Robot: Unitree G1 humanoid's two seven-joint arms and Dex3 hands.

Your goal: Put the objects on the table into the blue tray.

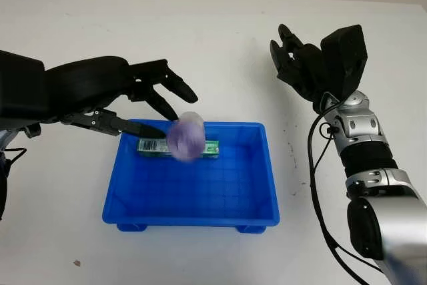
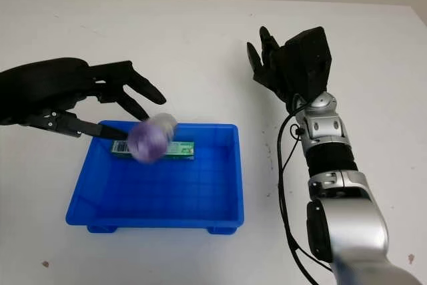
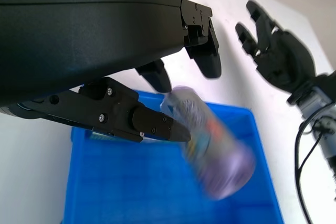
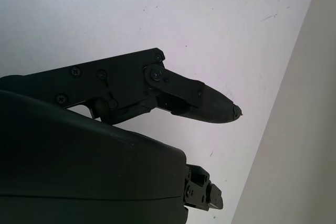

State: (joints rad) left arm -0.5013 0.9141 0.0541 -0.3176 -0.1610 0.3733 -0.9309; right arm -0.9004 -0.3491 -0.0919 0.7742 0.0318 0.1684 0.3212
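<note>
Blue tray sits nearest, low centre, a green box already lying along its far wall. Left hand hangs at 10 o'clock over the tray's far-left corner, fingers apart and gripping nothing. A purple bottle is blurred just beneath them, above the tray, apparently let go so it falls inside. Right hand is up at 2 o'clock, open, well clear of the tray, likely parked out of the way.
</note>
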